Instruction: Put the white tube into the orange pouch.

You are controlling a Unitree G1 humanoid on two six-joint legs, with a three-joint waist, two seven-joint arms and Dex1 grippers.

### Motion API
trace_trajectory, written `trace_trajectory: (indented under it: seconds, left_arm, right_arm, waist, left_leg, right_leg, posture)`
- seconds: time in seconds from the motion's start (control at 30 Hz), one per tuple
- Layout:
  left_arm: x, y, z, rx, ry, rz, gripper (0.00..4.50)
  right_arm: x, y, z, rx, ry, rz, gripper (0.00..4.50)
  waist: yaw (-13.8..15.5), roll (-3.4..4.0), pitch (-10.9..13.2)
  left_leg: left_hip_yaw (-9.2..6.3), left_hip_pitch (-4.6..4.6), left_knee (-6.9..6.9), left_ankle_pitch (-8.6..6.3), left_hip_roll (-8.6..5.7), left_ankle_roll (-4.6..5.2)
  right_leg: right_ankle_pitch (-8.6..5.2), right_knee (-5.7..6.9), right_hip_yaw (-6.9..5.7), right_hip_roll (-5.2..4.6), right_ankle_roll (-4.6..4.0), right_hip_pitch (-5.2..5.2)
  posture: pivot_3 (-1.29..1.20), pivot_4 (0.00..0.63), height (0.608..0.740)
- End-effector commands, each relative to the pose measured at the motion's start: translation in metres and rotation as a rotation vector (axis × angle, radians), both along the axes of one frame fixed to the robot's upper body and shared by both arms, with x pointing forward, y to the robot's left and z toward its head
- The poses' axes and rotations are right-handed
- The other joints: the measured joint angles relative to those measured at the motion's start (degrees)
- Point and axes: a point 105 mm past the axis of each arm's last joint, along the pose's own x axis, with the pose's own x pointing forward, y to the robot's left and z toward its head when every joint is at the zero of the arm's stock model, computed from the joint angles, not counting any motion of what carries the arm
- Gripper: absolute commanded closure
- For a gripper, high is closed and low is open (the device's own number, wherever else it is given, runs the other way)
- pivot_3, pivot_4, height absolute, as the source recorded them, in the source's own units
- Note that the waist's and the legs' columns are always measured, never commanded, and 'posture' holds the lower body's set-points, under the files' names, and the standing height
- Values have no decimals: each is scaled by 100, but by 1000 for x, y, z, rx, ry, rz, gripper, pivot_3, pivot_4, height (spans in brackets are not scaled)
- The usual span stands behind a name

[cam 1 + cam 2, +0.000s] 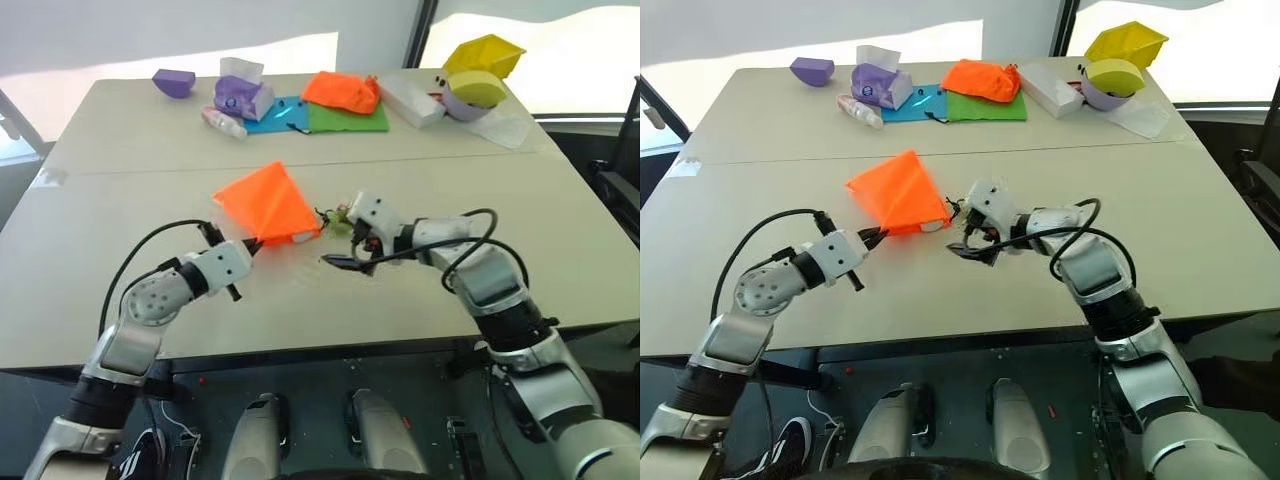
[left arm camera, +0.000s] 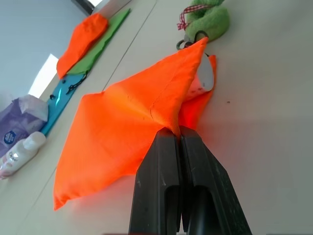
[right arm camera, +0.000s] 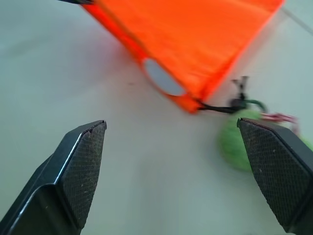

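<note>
Two pale tables (image 1: pixel 420 190) butted together, window-lit

Left gripper (image 2: pixel 180 139) pinches orange pouch (image 2: pixel 127 127) (lifted edge).

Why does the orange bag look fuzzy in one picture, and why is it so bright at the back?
Right wrist view: the bright orange fabric pouch and fuzzy green ring charm look smeared. Left wrist view: both sharp. Left eye view: sunlight glares white behind the beige table.
</note>
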Motion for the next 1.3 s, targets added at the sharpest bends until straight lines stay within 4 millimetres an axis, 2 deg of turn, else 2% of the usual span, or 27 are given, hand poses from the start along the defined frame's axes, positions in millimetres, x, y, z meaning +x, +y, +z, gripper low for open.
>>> trace_trajectory:
  seconds: [0.03, 0.23, 0.33, 0.37, 0.53, 0.6, 0.73, 0.83, 0.93, 1.1, 1.3]
  left_arm:
    - [-1, 2, 16, -21, -56, -21, 4500]
    - [1, -3, 13, -22, -53, -31, 4500]
    - [1, -6, 14, -31, -54, -32, 4500]
    - [0, -6, 13, -32, -54, -32, 4500]
    - [-2, -6, 12, -31, -54, -28, 4500]
    - [-3, -6, 12, -32, -54, -27, 4500]
    - [-4, -7, 11, -30, -54, -29, 4500]
    - [-4, -8, 11, -30, -56, -31, 4500]
    - [-4, -9, 11, -33, -57, -32, 4500]
    - [-2, -7, 11, -42, -54, -20, 4500]
    - [-2, -3, 8, -80, -16, 5, 4500]
  right_arm:
    - [26, -3, 24, 18, -171, -70, 31]
    - [45, 9, 6, -38, -197, -71, 31]
    - [52, 13, 4, 12, -159, -111, 31]
    - [52, 14, -2, 7, -119, -116, 31]
    - [61, -1, -18, -44, -45, -199, 31]
    - [63, -5, -20, -4, 5, -232, 31]
    - [62, -5, -26, -7, 45, -233, 31]
    - [62, -2, -23, 41, 61, -233, 31]
    - [61, 0, -19, 70, 59, -225, 894]
    - [59, -2, -18, 66, 42, -220, 3328]
    - [47, -12, -11, 100, 53, -212, 3328]
  waist:
    - [-15, 0, 0]
    - [-4, 0, 0]
    - [1, 0, 0]
    - [1, 0, 0]
    - [13, 0, 0]
    - [10, 0, 0]
    - [10, 0, 0]
    - [8, 0, 0]
    - [5, 0, 0]
    - [-1, 0, 0]
    - [16, 0, 0]
  left_leg:
    - [3, 0, 1, 0, 3, 0]
    - [18, 4, 4, 1, 10, 1]
    - [26, 3, 4, 1, 10, 1]
    - [28, 3, 5, 1, 10, 2]
    - [31, 3, 8, 1, 10, 2]
    - [32, 5, 8, 1, 10, 2]
    - [32, 6, 8, 1, 10, 2]
    - [32, 7, 8, 1, 10, 2]
    - [33, 7, 8, 2, 10, 2]
    - [32, 7, 8, 1, 10, 2]
    - [31, 7, 8, 2, 10, 2]
  right_leg:
    - [2, 0, 2, 4, 4, 0]
    - [9, 4, 10, 18, 18, -1]
    - [10, 2, 13, 15, 21, -2]
    - [11, 2, 15, 14, 22, -1]
    - [16, 3, 17, 13, 30, -1]
    - [16, 4, 18, 12, 30, 0]
    - [16, 7, 19, 12, 29, 0]
    - [16, 8, 19, 13, 30, 0]
    - [16, 9, 19, 13, 31, 0]
    - [17, 10, 19, 13, 33, -1]
    - [18, 12, 19, 13, 34, 0]
  posture:
    - [0, 150, 740]
    - [0, 150, 740]
    - [0, 150, 740]
    - [0, 150, 740]
    - [0, 150, 740]
    - [0, 150, 740]
    - [0, 150, 740]
    - [0, 150, 740]
    - [0, 150, 740]
    - [0, 150, 740]
    - [0, 150, 740]
